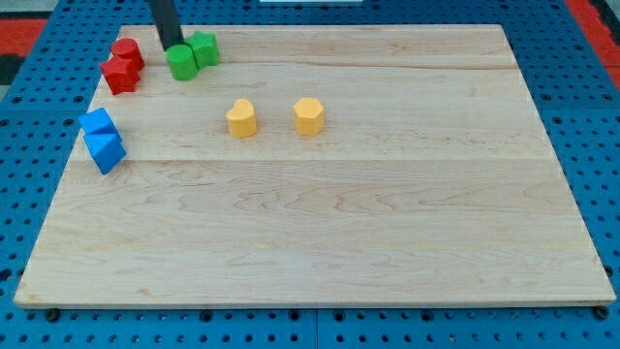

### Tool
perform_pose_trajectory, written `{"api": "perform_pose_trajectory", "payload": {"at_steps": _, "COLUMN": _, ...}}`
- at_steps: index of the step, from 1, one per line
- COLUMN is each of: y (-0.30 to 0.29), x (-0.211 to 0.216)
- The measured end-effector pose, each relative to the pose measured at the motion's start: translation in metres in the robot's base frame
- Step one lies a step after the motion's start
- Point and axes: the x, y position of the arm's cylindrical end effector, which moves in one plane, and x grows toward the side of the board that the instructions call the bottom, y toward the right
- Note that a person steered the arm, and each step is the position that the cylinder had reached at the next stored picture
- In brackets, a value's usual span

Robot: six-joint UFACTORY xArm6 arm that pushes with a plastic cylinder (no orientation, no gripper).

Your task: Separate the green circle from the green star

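Observation:
The green circle (pixel 181 62) sits near the view's top left on the wooden board (pixel 320 223). The green star (pixel 204 48) touches it on its upper right side. My tip (pixel 171 46) is at the upper left edge of the green circle, right against it, and to the left of the green star. The rod rises out of the view's top.
Two red blocks (pixel 123 65) lie touching to the left of the green pair. Two blue blocks (pixel 102 140) lie touching at the board's left edge. A yellow block (pixel 241 118) and a yellow hexagon (pixel 308 115) stand apart near the middle top.

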Motion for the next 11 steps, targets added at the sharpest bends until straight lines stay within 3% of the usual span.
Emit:
{"api": "perform_pose_trajectory", "payload": {"at_steps": 2, "y": 0.040, "x": 0.048}}
{"api": "perform_pose_trajectory", "payload": {"at_steps": 3, "y": 0.022, "x": 0.082}}
{"api": "perform_pose_trajectory", "payload": {"at_steps": 5, "y": -0.012, "x": 0.064}}
{"api": "perform_pose_trajectory", "payload": {"at_steps": 8, "y": -0.013, "x": 0.182}}
{"api": "perform_pose_trajectory", "payload": {"at_steps": 11, "y": 0.025, "x": 0.261}}
